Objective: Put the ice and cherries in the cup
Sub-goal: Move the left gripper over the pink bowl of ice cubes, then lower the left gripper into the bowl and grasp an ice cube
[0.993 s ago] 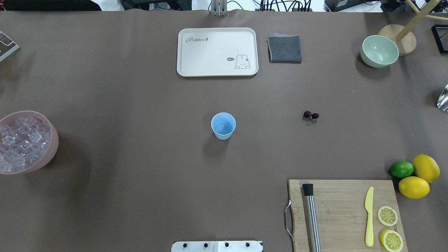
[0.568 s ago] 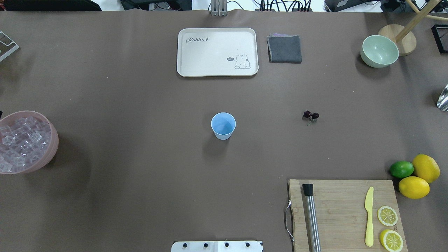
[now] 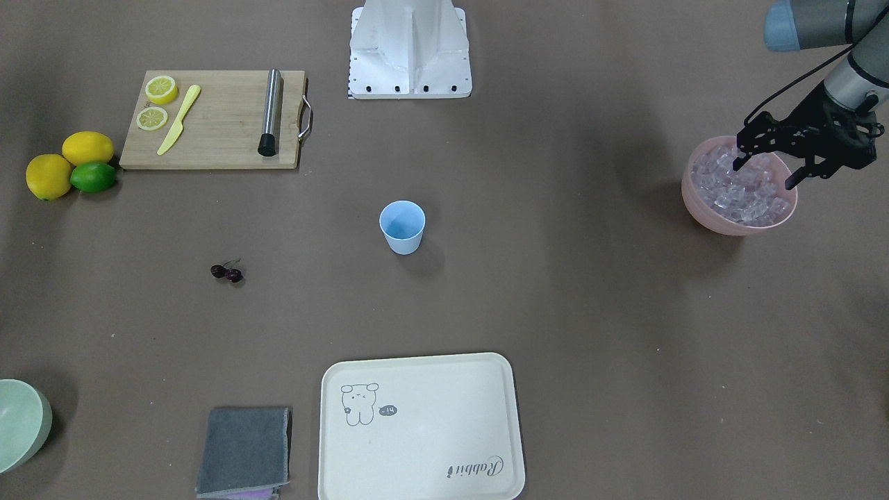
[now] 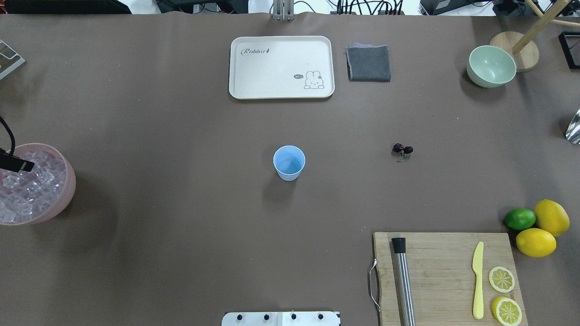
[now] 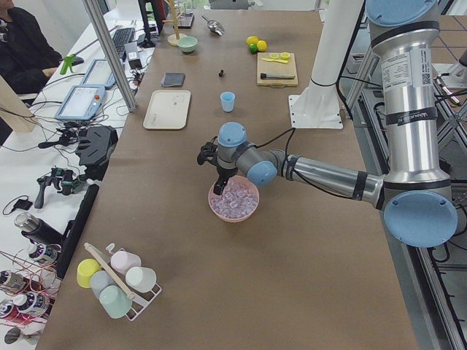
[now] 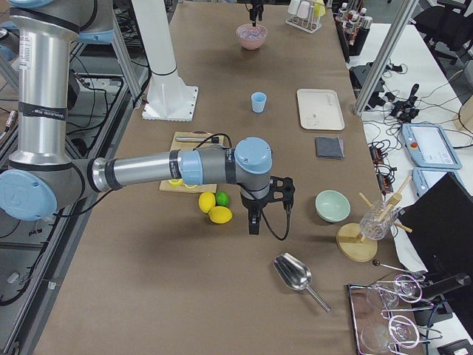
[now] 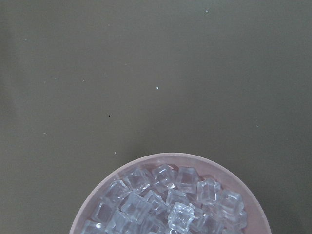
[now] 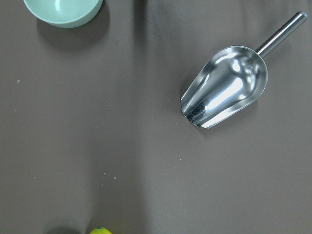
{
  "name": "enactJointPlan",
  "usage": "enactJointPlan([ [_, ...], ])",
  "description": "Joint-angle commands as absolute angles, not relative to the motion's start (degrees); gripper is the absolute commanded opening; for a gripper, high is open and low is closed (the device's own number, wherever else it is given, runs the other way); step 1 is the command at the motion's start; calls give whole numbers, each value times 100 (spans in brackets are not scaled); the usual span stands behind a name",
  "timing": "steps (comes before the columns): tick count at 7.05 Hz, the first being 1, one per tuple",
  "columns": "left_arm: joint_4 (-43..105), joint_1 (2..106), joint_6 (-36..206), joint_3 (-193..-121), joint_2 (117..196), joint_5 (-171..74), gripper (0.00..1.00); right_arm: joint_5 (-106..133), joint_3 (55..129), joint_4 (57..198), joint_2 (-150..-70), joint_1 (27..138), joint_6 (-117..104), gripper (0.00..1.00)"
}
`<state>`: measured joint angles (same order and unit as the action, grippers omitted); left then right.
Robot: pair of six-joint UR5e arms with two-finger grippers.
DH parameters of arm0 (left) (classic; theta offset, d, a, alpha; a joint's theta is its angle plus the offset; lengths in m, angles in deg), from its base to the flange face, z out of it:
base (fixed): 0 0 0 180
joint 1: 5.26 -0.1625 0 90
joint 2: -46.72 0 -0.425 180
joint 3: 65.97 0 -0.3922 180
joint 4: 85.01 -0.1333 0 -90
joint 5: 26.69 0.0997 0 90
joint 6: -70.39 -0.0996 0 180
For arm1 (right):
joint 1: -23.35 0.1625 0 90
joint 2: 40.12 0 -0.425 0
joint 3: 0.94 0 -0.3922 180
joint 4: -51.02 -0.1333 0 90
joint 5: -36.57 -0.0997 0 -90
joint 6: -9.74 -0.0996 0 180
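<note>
A: Begin at the left edge, seen from overhead. What is there?

B: A pink bowl (image 4: 69,183), cut off by the frame and heaped with ice (image 4: 27,190). It sits at nine o'clock from the cup (image 4: 289,163), well apart, with bare table (image 4: 181,136) between them.

A: And the left gripper (image 3: 765,172)?

B: It hangs over that bowl with its fingers spread apart, pointing down at the cubes. I cannot tell whether the tips touch the ice. From overhead only a black sliver of it shows at the frame edge.

A: The cup?

B: It stands upright mid-table with open room on every side. A tray (image 4: 281,67) lies at twelve o'clock near the far edge, with a folded grey cloth (image 4: 369,63) just beside it.

A: The cherries (image 4: 403,150)?

B: They lie on the table at three o'clock from the cup, apart from it. Their stems are hard to make out.

A: Further right?

B: A cutting board (image 4: 444,271) lies at four o'clock and runs off the near edge. It carries a steel rod (image 4: 403,280), a yellow knife (image 4: 477,280) and lemon slices (image 4: 501,279). Two lemons (image 4: 536,242) and a lime (image 4: 520,219) huddle at its far right corner. A green bowl (image 4: 491,66) stands at two o'clock, and a scoop (image 8: 224,87) is clipped by the right edge.

A: The right gripper (image 6: 253,222)?

B: It shows only from the side, hanging near the lemons. Its fingers are apart.
</note>
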<state>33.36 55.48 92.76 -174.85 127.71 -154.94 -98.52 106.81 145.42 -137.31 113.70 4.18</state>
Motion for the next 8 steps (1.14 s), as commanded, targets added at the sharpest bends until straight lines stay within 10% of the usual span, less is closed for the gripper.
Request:
enactJointPlan([
  [1, 3346, 5311, 9271, -17146, 13020, -15352, 98, -9852, 10690, 14532, -13724, 11317, 323, 100],
  [8, 3373, 5240, 9271, -16678, 13224, -15431, 98, -9843, 10690, 14541, -13654, 11308, 315, 100],
])
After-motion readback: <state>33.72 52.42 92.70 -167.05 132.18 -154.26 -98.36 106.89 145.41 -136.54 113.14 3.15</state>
